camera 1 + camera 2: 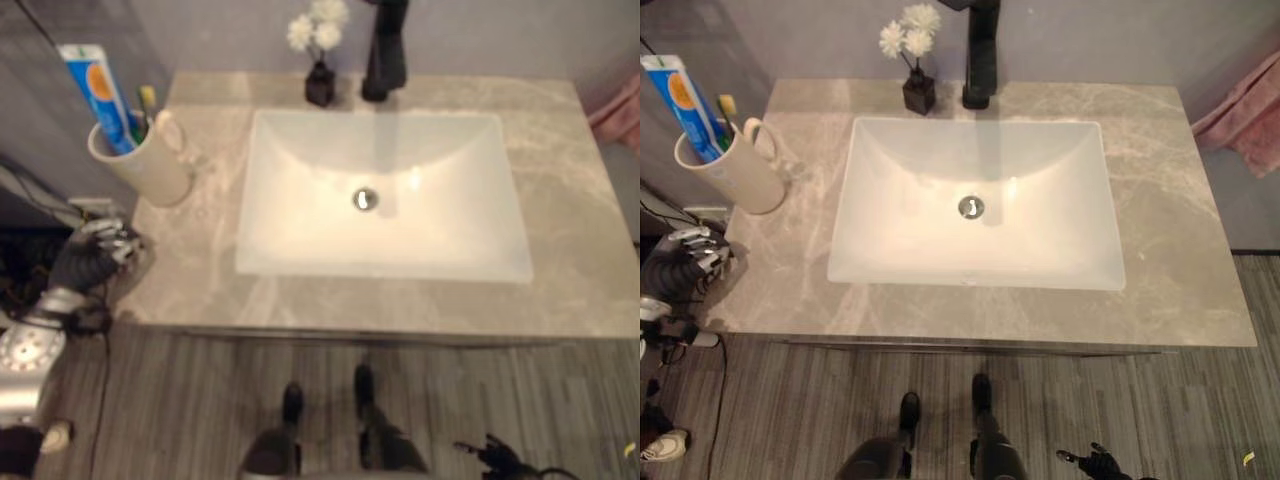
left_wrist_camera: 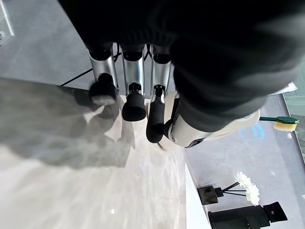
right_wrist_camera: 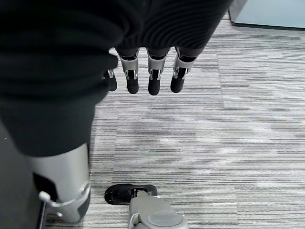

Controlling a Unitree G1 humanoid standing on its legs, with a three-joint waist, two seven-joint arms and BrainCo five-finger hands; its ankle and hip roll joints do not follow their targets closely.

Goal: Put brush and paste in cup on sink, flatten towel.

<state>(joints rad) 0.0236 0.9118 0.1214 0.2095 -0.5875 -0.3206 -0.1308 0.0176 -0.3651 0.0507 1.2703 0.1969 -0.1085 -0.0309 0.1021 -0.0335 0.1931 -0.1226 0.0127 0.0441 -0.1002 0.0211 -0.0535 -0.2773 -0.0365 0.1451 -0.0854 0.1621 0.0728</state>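
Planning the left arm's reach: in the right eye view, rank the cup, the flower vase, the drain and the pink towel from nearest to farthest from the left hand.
From the left hand:
1. Cup, counter's left end.
2. Flower vase, back edge.
3. Drain, basin centre.
4. Pink towel, far right, past the counter.

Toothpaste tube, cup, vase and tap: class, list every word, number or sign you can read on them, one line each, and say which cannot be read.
Toothpaste tube: blue and orange print, too blurred to read.
Cup: no text visible.
Vase: no text visible.
Tap: no text visible.
Nothing legible anywhere in these views.
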